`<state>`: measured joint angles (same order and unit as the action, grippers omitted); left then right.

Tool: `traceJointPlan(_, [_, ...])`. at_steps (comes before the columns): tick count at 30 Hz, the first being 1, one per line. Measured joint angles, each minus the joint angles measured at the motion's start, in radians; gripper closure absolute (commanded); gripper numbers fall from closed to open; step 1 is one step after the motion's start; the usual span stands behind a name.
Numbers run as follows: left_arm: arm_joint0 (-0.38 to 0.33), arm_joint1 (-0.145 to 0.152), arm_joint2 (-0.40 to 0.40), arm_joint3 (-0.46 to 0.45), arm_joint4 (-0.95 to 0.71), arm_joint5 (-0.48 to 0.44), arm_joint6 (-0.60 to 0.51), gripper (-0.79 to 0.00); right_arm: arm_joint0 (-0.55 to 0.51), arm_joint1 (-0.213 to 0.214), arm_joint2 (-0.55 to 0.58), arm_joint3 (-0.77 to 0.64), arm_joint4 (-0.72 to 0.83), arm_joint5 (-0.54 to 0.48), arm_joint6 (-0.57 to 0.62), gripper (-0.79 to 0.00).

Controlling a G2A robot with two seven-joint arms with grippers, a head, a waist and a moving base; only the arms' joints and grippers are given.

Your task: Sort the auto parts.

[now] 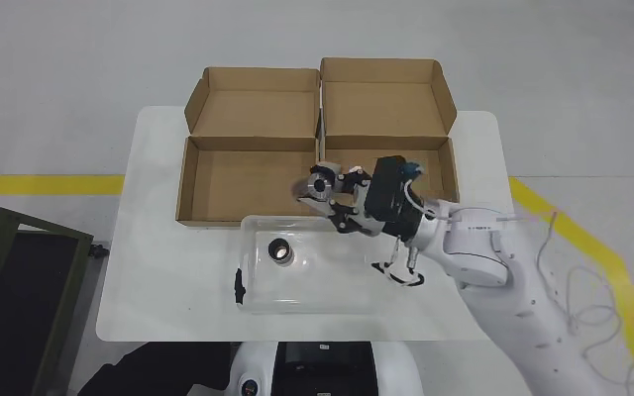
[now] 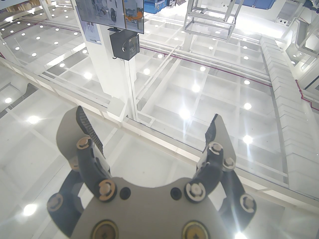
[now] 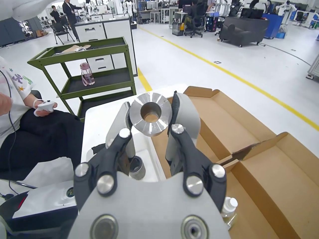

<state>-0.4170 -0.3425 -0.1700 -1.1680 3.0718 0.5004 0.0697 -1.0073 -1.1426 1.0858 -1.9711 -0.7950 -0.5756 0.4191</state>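
Pinching ring [image 3: 149, 128] in right gripper [image 3: 151, 109] near rim of left box [image 1: 238, 183], held high, likely to clear cardboard before drop; noted left gripper [image 2: 147, 112] agape, aimed ceilingward.

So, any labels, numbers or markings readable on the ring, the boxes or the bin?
Ring: none on the face that shows.
Boxes: plain cardboard, none.
Bin: clear plastic, none.
Nothing to quote on any of them.
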Motion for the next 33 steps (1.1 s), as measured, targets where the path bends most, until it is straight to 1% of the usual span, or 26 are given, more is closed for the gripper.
traceJointPlan(10, [0.0,0.0,0.0,0.0,0.0,0.0,0.0,-0.785,0.118,-0.036,-0.161,0.134,-0.043,0.071,0.075,0.0])
traceJointPlan(25, [0.0,0.0,0.0,0.0,0.0,0.0,0.0,-0.785,0.265,-0.099,-0.331,0.325,-0.098,0.17,0.174,0.0])
traceJointPlan(33, [0.0,0.0,0.0,0.0,0.0,0.0,0.0,-0.785,0.327,-0.133,-0.392,0.404,-0.135,0.225,0.223,0.0])
